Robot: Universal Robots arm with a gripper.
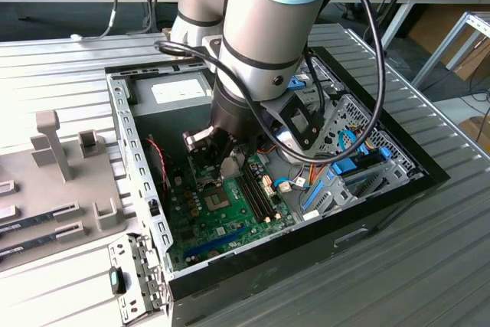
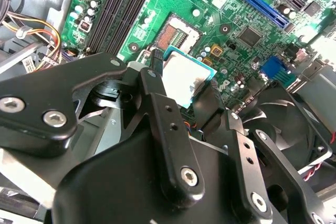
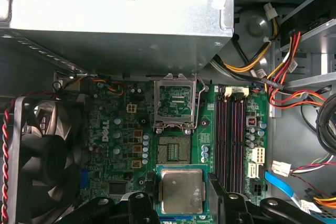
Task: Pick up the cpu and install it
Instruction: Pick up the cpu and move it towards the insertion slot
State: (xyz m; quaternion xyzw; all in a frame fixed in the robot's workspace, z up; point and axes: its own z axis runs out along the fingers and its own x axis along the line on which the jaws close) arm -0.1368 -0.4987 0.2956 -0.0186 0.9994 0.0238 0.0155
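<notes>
Jaws of the gripper (image 3: 181, 203) pinched the cpu (image 3: 181, 190) by two opposite edges, its silver-grey top facing the camera in the first wrist view; the chip was held above the green motherboard (image 3: 118, 129), near the socket; just beyond it lay the open socket (image 3: 175, 150), with its metal load frame (image 3: 176, 100) raised behind; dark memory sticks (image 3: 231, 129) ran beside the socket, and a black fan (image 3: 47, 150) sat on the other side; farther off stood the grey power supply (image 3: 115, 14); in the exterior view the arm (image 1: 260, 28) reached down into the open computer case (image 1: 142, 189) on the bench (image 1: 429, 266).
</notes>
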